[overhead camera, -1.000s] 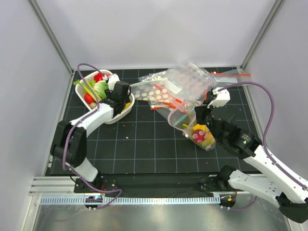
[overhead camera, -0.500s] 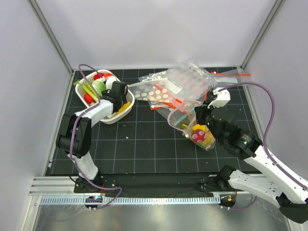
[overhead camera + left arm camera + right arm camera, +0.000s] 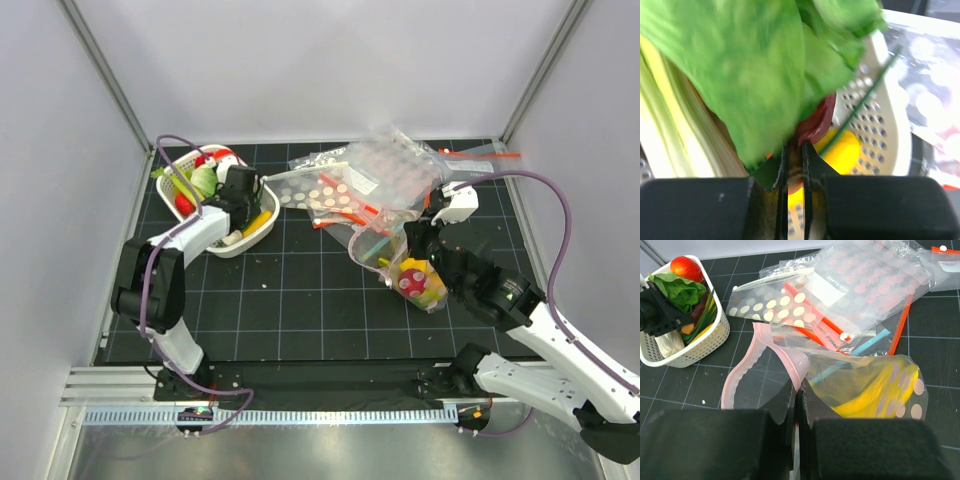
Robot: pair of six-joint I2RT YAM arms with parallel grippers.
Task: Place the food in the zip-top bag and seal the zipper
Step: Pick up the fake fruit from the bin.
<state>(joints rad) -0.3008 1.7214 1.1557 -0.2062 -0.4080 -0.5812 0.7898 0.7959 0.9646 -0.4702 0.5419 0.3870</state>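
Observation:
The zip-top bag [image 3: 392,255] lies right of centre, its pale pinkish mouth edge [image 3: 790,356] standing open toward the left. A yellow banana bunch [image 3: 875,390] and a red dotted piece [image 3: 413,282] lie inside it. My right gripper [image 3: 796,390] is shut on the mouth edge. The other food fills a white basket [image 3: 262,228] at the back left: green lettuce [image 3: 755,65], pale stalks [image 3: 670,125], a red tomato [image 3: 685,267], a yellow piece [image 3: 842,155]. My left gripper [image 3: 794,150] is down in the basket, its jaws nearly together on a dark red piece [image 3: 817,120].
A pile of clear dotted bags with red strips [image 3: 390,170] lies behind the open bag, reaching toward the basket. It also shows in the right wrist view [image 3: 865,285]. White walls and metal posts enclose the black gridded mat [image 3: 300,300].
My left arm has swung its elbow left, and its gripper has moved slightly left and deeper into the basket. The right gripper and the bag have not moved.

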